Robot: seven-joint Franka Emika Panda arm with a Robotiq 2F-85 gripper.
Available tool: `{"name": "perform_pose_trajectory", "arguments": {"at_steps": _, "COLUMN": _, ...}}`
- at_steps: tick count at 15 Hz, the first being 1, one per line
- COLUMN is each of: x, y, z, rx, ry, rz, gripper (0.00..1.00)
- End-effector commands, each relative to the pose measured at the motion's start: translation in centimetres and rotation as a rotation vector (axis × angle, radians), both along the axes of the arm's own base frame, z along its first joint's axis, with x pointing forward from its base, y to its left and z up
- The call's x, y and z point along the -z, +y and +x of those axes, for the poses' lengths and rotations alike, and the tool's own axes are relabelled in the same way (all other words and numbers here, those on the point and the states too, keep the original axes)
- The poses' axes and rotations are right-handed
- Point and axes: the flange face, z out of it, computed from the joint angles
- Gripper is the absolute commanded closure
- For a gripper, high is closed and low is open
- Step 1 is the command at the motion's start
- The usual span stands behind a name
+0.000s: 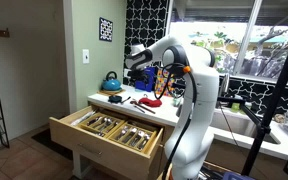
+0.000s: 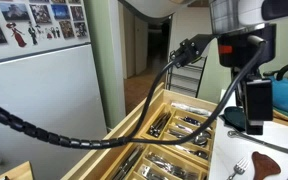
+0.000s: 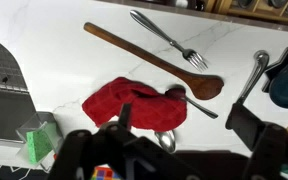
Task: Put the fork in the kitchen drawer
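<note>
Exterior view: pincer (image 1: 139,68) hangs above the counter (image 1: 102,98) w/ arm bent over it; too small here to tell the jaw gap. Kitchen drawer (image 1: 109,128) sits below the pincer and nearer the cam, pulled well out: cream front panel, light wood inside, dividers making long compartments, cutlery lying in them. Teal kettle (image 1: 111,80) is on the counter just beside and below the pincer. Other exterior view: pincer comes down from the top at right, black, over the white counter, touching nothing seen; jaw gap unclear from this angle. Drawer lies below it and to the side, open, w/ rows of metal cutlery along the compartments. Wrist view: fingers spread wide, released, nothing between them, no contact w/ anything. Red cloth (image 3: 129,103) lies directly under the pincer. Wooden spoon (image 3: 149,58) is just beyond the cloth, bowl a little clear of the cloth edge. Fork (image 3: 167,37) lies flat on the counter farther ahead of the pincer, beyond the spoon, roughly parallel to it, not touching it; it's outside the drawer.
</note>
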Motion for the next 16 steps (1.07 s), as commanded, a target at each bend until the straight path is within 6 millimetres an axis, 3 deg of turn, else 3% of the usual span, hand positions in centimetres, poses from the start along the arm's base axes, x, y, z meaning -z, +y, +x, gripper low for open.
{"name": "perform_pose_trajectory", "arguments": {"at_steps": 1, "x": -0.1, "y": -0.1, "z": 0.0, "rx": 0.000, "ry": 0.001, "rz": 0.001, "gripper": 0.00}}
{"name": "perform_pose_trajectory", "arguments": {"at_steps": 13, "x": -0.1, "y": -0.1, "z": 0.0, "rx": 0.000, "ry": 0.001, "rz": 0.001, "gripper": 0.00}}
{"name": "perform_pose_trajectory", "arguments": {"at_steps": 16, "x": 1.0, "y": 0.5, "z": 0.2, "rx": -0.088, "ry": 0.032, "rz": 0.092, "gripper": 0.00}}
